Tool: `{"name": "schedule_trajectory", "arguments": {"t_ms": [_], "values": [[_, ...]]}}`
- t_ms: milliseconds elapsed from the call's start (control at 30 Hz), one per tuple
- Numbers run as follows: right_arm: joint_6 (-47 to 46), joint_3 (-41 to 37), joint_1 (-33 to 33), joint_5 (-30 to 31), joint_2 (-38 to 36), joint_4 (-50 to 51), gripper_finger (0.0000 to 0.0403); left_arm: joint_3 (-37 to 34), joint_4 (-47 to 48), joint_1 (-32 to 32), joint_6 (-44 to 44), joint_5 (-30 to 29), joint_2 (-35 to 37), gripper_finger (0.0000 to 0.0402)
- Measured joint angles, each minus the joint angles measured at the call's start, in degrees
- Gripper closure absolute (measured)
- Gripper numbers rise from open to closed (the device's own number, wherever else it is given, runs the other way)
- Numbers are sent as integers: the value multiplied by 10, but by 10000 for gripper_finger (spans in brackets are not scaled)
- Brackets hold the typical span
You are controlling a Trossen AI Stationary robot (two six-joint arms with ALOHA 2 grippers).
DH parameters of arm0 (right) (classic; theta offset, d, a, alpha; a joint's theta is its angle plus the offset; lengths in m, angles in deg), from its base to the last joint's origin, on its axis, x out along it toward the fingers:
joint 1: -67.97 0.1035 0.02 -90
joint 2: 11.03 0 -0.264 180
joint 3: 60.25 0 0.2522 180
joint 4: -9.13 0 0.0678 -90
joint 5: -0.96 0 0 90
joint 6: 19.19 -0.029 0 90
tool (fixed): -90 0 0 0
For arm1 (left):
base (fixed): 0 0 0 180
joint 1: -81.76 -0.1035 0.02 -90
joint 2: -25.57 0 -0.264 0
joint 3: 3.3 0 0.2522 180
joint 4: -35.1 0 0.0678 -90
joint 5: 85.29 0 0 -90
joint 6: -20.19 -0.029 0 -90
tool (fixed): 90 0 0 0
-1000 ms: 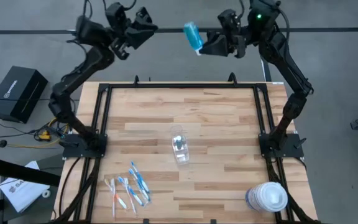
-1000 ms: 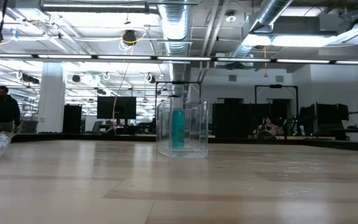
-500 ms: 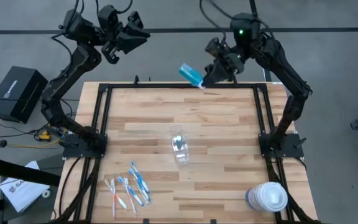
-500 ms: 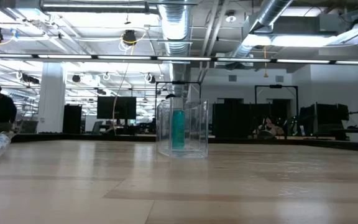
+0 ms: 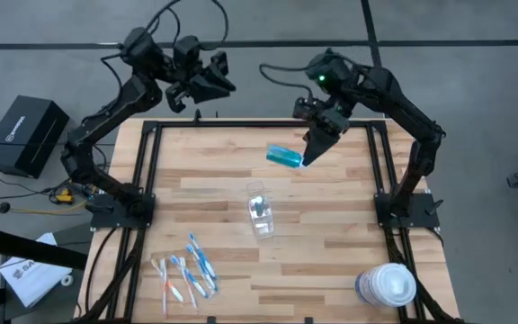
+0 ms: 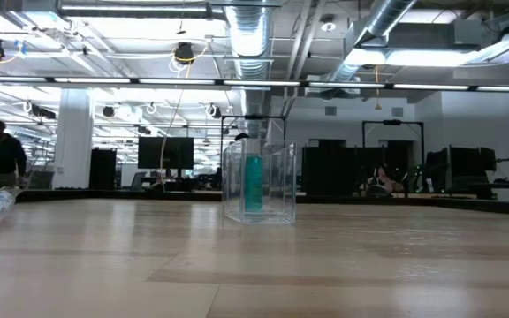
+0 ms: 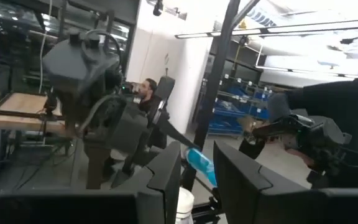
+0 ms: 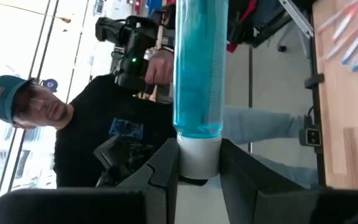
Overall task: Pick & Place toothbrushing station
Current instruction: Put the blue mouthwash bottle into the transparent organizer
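R arm dropped inward – fingers [image 5: 306, 160] grip teal tube [image 5: 284, 156] above table [image 5: 331, 225] far edge.

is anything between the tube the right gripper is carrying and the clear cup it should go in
Nothing visible. The right gripper holds the teal tube by its white cap, above the far half of the table. Only bare wood lies between it and the clear cup, which already holds another teal tube.

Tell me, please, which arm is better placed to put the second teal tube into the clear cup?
The right: its gripper already holds the teal tube above the table, near the clear cup. The left gripper is empty beyond the table's far edge.
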Motion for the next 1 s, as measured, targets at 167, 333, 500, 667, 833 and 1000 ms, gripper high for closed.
{"name": "schedule_trajectory", "arguments": {"t_ms": [167,333,500,667,833,1000], "values": [[23,-14,-1,5,9,27,325,-23,3,26,-1,8,0,312],[36,-14,-14,13,26,34,325,-41,18,44,-1,37,0,312],[33,-12,-32,-2,37,8,325,-77,26,53,9,69,0,312],[-1,-12,-44,-2,46,-43,325,-126,27,51,24,71,0,312],[-40,-12,-43,-9,52,-98,325,-154,26,43,38,67,0,311],[-41,-13,-44,-9,54,-96,325,-154,-5,42,71,54,0,284]]}}
